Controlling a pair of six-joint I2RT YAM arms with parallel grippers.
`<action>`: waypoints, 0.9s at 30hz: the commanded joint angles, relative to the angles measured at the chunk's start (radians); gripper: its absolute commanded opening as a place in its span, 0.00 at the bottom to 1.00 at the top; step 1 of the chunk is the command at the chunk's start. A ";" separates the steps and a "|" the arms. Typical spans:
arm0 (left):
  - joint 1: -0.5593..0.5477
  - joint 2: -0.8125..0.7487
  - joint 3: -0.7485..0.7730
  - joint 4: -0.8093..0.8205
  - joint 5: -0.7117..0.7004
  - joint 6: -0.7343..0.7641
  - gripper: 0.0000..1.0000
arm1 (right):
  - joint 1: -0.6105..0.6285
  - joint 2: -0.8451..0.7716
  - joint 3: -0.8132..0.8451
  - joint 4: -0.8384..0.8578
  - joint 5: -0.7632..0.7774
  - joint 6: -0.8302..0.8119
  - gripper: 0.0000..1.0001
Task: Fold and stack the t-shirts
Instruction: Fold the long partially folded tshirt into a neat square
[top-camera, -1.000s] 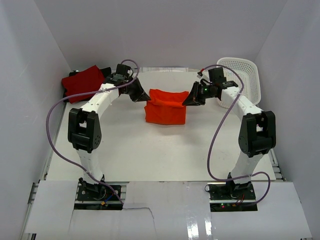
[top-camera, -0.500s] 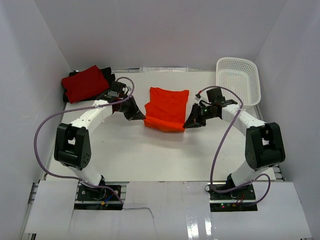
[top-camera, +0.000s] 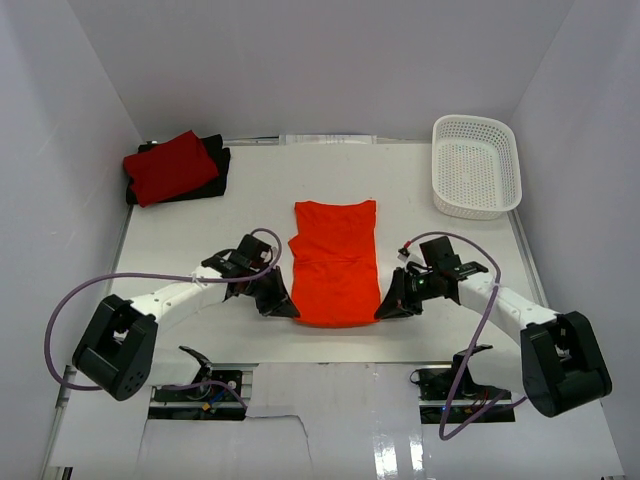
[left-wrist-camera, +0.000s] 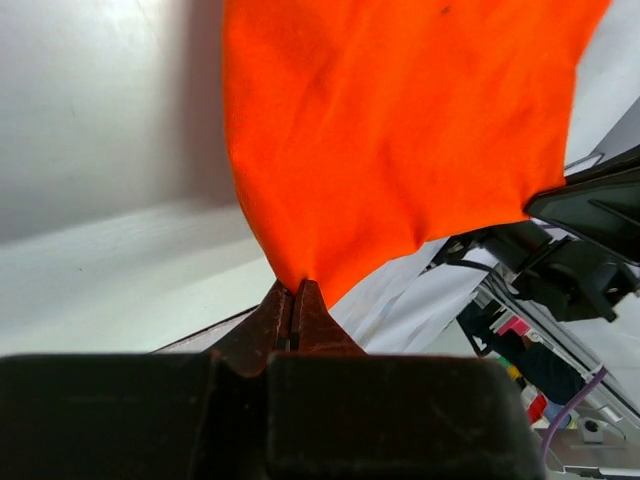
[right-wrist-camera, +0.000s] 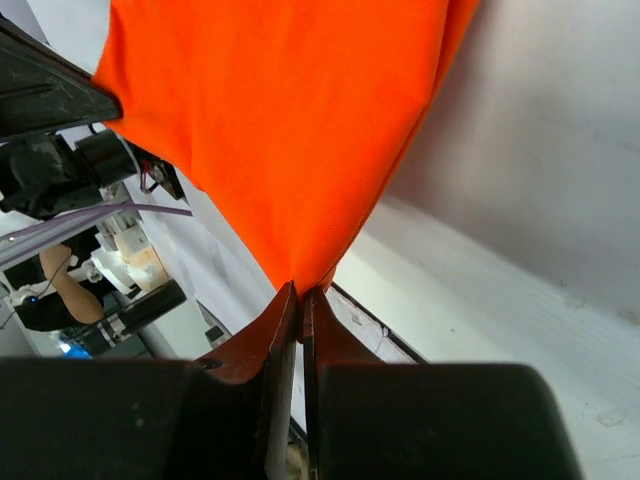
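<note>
Orange t-shirt (top-camera: 335, 265) lies spread flat mid-way across the table (top-camera: 200, 250). Left gripper (top-camera: 283, 308) and right gripper (top-camera: 385, 310) each clamp a near corner. Risk: uneven pull skews cloth; thin pinch slips.

Right gripper (right-wrist-camera: 300, 292): jaws closed together on a corner of the orange shirt (right-wrist-camera: 290, 120), cloth pinched at the fingertips. The shirt fans upward from the pinch and fills the upper frame. White table (right-wrist-camera: 480, 310) lies to the right. Purple cable (right-wrist-camera: 120, 214) at left.
</note>
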 joint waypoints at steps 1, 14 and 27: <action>-0.068 -0.040 -0.067 0.092 -0.004 -0.095 0.00 | 0.016 -0.065 -0.068 0.025 -0.006 0.038 0.08; -0.137 -0.143 -0.043 0.003 -0.117 -0.177 0.00 | 0.017 -0.148 0.047 -0.111 0.022 0.027 0.08; 0.042 0.038 0.425 -0.178 -0.108 0.033 0.00 | 0.011 0.022 0.450 -0.188 0.013 -0.029 0.08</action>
